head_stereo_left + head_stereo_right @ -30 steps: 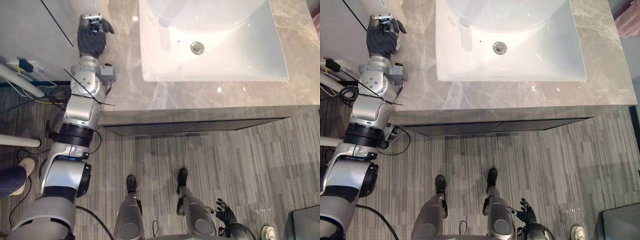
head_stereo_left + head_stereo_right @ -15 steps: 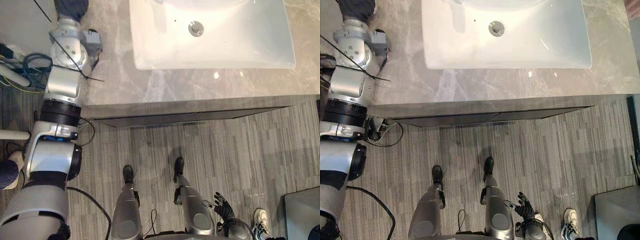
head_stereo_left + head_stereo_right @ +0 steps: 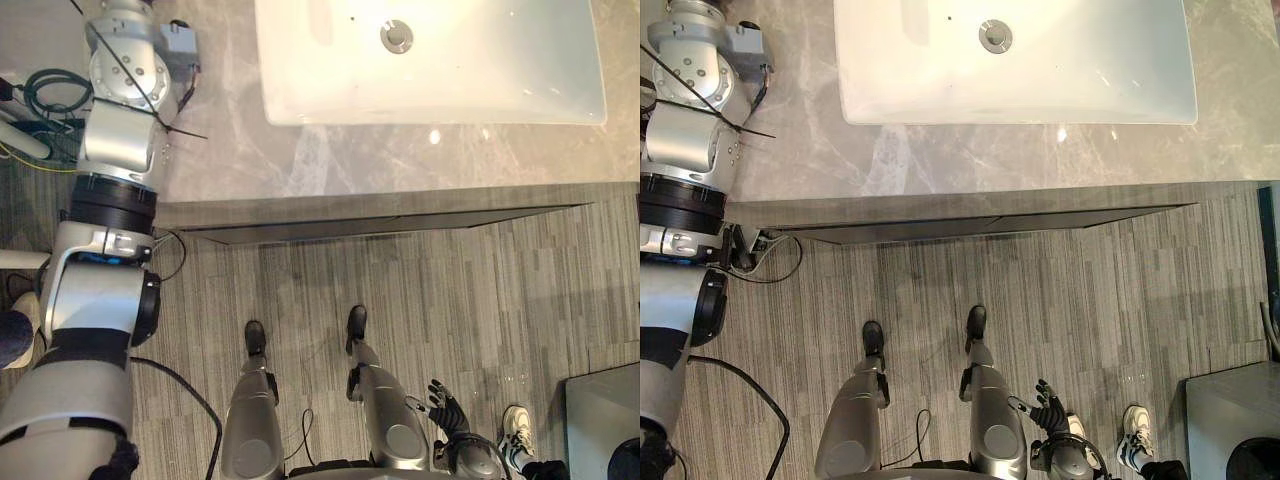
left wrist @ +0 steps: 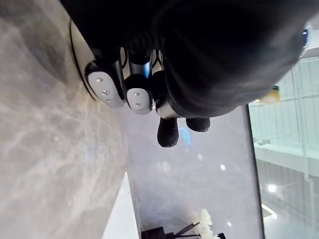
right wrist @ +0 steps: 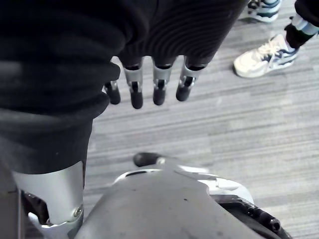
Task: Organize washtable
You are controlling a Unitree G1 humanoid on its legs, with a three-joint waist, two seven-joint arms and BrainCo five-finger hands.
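Sink (image 3: 480,70) one, drain (image 3: 397,36) one; right hand (image 5: 167,40) fingers (image 5: 158,89) slack.

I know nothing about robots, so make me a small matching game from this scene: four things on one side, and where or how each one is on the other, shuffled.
Things:
1. sink
2. drain
3. right hand
4. shoe

Descriptions:
A. fingers straight, hanging low above the striped floor
B. white, set into the grey marble counter
C. white with laces, flat on the floor
D. round metal, in the bottom of the basin

Pairs: 1-B, 2-D, 3-A, 4-C
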